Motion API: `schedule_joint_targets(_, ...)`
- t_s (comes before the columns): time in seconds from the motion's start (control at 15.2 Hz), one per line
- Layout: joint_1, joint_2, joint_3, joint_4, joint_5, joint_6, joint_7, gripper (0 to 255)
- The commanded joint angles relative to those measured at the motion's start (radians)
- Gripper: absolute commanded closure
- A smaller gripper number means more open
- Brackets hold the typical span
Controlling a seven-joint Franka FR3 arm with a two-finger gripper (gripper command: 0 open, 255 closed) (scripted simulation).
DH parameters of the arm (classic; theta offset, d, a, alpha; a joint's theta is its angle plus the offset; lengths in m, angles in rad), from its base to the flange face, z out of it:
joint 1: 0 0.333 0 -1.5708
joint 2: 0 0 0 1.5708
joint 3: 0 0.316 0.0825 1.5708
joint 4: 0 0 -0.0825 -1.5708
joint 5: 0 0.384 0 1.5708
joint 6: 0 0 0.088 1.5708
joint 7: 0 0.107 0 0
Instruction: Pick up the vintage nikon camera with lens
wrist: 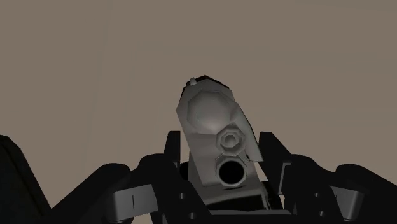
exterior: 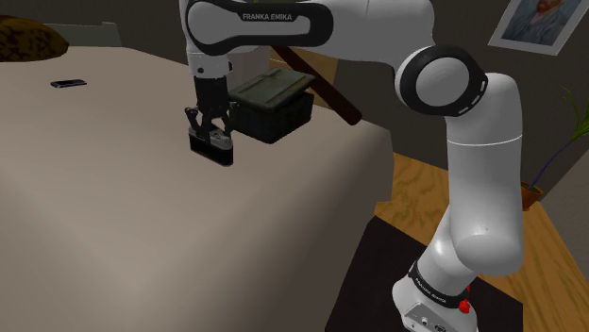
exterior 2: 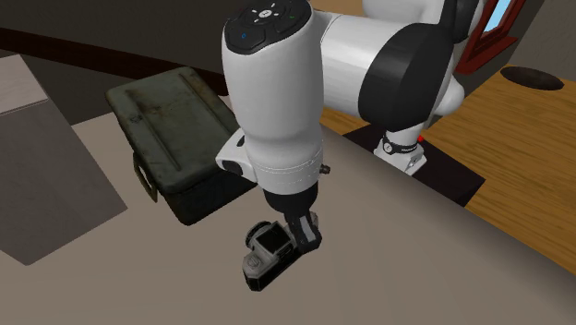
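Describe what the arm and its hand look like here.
The arm is white, built of rounded tubular links, with dark rings at the joints and white FRANKA EMIKA lettering on one link. The hand is all black, with two fingers.

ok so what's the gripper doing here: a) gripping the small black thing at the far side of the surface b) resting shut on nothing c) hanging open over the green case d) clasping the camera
d: the gripper has its fingers closed against either side of the camera, beside the dark green case.
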Motion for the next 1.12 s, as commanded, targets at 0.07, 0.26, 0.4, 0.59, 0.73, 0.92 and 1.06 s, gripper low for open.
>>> schedule_joint_targets(0.07, 0.001, 0.004, 0.0, 0.018, 0.0, -0.016, -0.001, 255)
schedule_joint_targets(0.26, 0.005, 0.012, 0.0, 0.071, -0.002, -0.061, 0.0, 255)
schedule_joint_targets(0.4, 0.009, 0.019, 0.0, 0.11, -0.003, -0.092, 0.0, 255)
schedule_joint_targets(0.59, 0.015, 0.034, 0.0, 0.174, -0.006, -0.141, 0.001, 255)
schedule_joint_targets(0.73, 0.02, 0.047, 0.0, 0.223, -0.009, -0.177, 0.002, 255)
schedule_joint_targets(0.92, 0.03, 0.074, -0.001, 0.307, -0.015, -0.235, 0.002, 255)
schedule_joint_targets(1.06, 0.035, 0.086, -0.001, 0.344, -0.018, -0.259, 0.003, 255)
